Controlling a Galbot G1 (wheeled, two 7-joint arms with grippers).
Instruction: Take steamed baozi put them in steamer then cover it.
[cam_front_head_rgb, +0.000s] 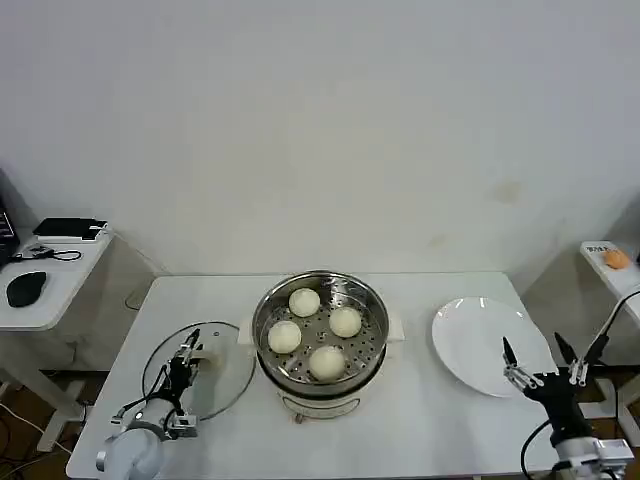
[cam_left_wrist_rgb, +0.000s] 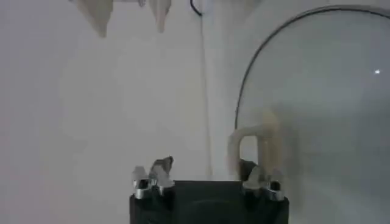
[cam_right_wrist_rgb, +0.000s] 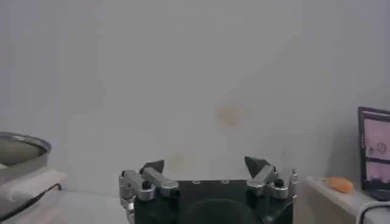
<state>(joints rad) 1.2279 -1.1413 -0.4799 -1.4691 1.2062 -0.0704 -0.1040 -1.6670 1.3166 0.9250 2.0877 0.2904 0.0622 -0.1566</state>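
Note:
The steamer (cam_front_head_rgb: 376, 303) stands open at the table's middle, with several cream-white baozi (cam_front_head_rgb: 304, 301) on its perforated tray. The cover (cam_front_head_rgb: 228, 378), a clear glass lid, lies flat on the table to its left. My left gripper (cam_front_head_rgb: 186, 362) hovers open over the lid's centre. In the left wrist view the cream bar handle (cam_left_wrist_rgb: 252, 145) stands close by one fingertip (cam_left_wrist_rgb: 262, 178), and the left gripper (cam_left_wrist_rgb: 207, 175) holds nothing. My right gripper (cam_front_head_rgb: 541, 360) is open and empty above the near right rim of a white plate (cam_front_head_rgb: 468, 335). From the right wrist, the right gripper (cam_right_wrist_rgb: 205, 165) faces the wall.
The steamer's rim (cam_right_wrist_rgb: 23, 145) shows at the edge of the right wrist view. A side desk at far left carries a black mouse (cam_front_head_rgb: 25, 288) and a black device (cam_front_head_rgb: 68, 228). A shelf at right holds an orange object (cam_front_head_rgb: 616, 258).

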